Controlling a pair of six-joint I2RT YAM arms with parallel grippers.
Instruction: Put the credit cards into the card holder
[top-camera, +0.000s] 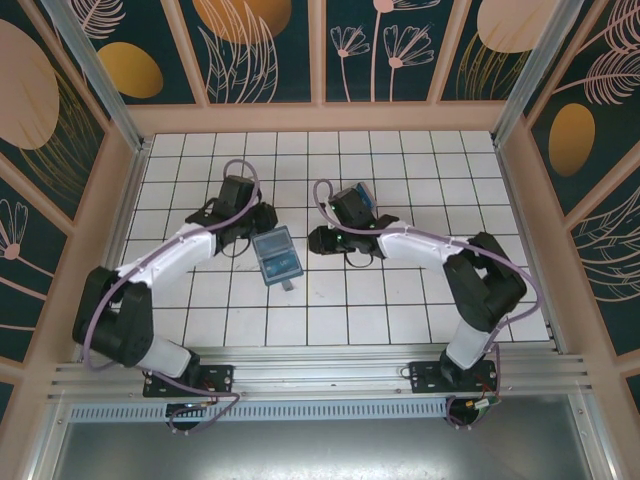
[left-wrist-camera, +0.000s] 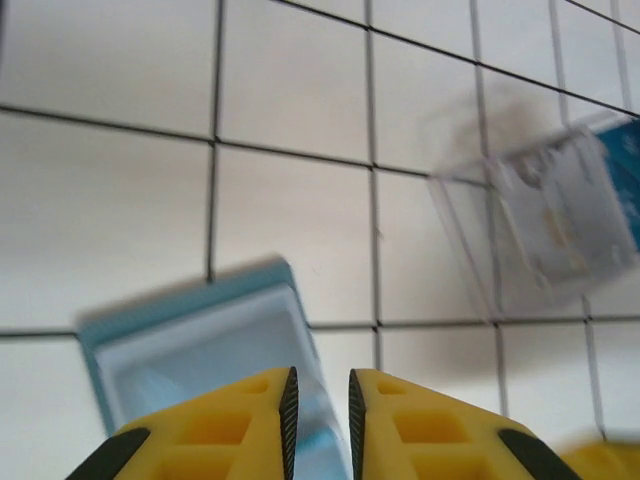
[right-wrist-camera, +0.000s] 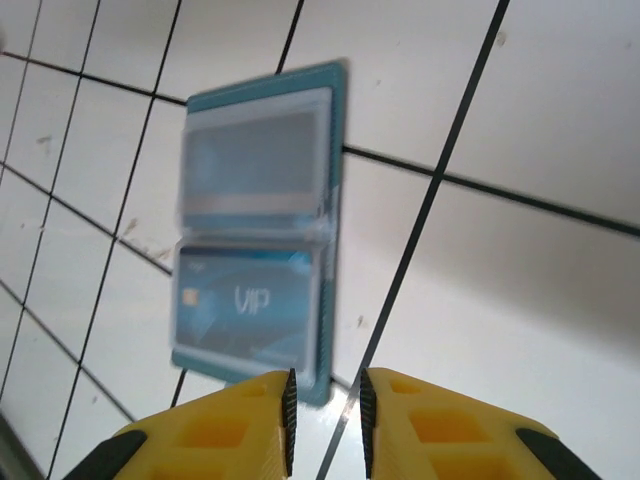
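My left gripper (left-wrist-camera: 319, 400) is open a crack, holding nothing, by the card holder (left-wrist-camera: 200, 340) edge. My right gripper (right-wrist-camera: 326, 410) is the same. 1 blue card (right-wrist-camera: 245, 300) sits inside it. White tiles (right-wrist-camera: 520, 100) lie all round.

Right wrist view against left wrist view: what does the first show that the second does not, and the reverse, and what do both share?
Right wrist view, not the left: the card holder lying open, with a blue card marked VIP in the pocket nearer the right claw; the far pocket's content is unclear. Left wrist view, not the right: a blurred clear plastic box, apart from the holder, beyond the left claw. Both: the teal holder on the white tiled table, and yellow claw fingers slightly apart, nothing between them.
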